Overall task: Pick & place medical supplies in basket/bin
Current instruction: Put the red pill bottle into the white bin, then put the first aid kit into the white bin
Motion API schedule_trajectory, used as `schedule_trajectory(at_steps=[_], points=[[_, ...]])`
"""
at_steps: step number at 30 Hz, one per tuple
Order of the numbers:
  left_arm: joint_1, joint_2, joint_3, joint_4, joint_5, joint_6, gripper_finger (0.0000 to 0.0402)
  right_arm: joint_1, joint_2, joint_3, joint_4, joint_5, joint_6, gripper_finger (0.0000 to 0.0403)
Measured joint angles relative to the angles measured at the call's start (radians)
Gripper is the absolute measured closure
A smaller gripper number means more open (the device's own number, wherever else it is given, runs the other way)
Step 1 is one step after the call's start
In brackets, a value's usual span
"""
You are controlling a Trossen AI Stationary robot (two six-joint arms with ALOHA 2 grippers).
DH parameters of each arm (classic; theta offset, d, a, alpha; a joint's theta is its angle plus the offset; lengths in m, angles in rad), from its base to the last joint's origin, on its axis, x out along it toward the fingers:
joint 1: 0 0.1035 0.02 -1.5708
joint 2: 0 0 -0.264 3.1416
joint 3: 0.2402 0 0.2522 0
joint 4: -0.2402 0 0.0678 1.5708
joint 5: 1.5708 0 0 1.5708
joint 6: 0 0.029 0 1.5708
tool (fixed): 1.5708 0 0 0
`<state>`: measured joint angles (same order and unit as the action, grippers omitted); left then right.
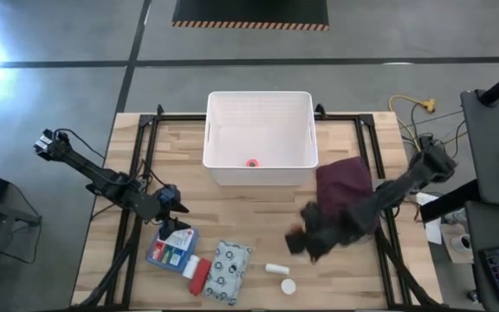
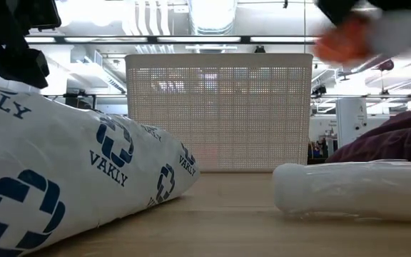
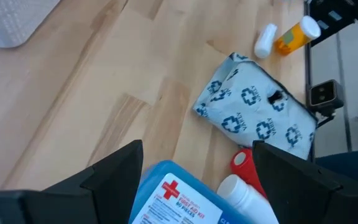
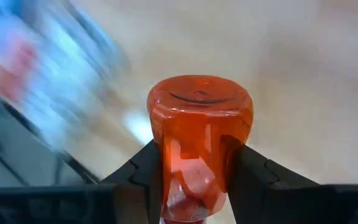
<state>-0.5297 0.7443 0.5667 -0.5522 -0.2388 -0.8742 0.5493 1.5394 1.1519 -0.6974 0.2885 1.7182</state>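
A: Supplies status, largest item first. Where is everything?

B: The table (image 1: 345,286) carries all but the orange vial in the right gripper. The white tub (image 1: 260,139) stands at the middle of the far edge, with one small pink item (image 1: 251,162) already on its floor. The maroon cloth (image 1: 345,186) lies toward the right edge, just beside the tub; it is not a supply. Near the front edge, left of centre, lie the blue packet (image 1: 167,249), a red tube (image 1: 199,275) and the patterned pouch (image 1: 230,270), all touching or nearly so. The small white bottle (image 1: 276,269) and an orange pill bottle with a white lid sit apart, at front centre.

A: Gripper states?

B: The right gripper (image 4: 197,186) is clamped on an orange vial (image 4: 199,140), held between both fingers, raised above the table between the cloth and the white bottle. The left gripper (image 3: 197,168) is spread wide and empty, hanging directly over the blue packet.

A: Failure risks from here?

B: Three, in my judgement. The vial is smooth and round; a fast swing could let it slip. The right arm passes over the cloth, which could snag and drag. If both arms head for the tub together, they could collide at its front wall.
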Motion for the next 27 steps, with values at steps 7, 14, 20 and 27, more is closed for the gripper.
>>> schedule_trajectory(at_steps=[7,14,20,27], points=[[-0.004,-0.019,0.0,-0.012,-0.001,-0.001,0.0117,-0.214,-0.143,0.283,-0.112,0.418,-0.416,0.0246],[-0.02,-0.027,0.0,-0.015,0.001,-0.028,0.0117,-0.689,-0.117,0.393,-0.071,0.121,-0.819,0.0234],[-0.051,-0.027,0.0,-0.021,0.004,-0.123,0.0117,-0.868,-0.01,0.418,-0.08,-0.161,-0.962,0.0142],[-0.122,-0.027,0.0,-0.021,0.004,-0.235,0.0117,-0.846,0.023,0.484,-0.086,-0.055,-1.14,0.0025]])
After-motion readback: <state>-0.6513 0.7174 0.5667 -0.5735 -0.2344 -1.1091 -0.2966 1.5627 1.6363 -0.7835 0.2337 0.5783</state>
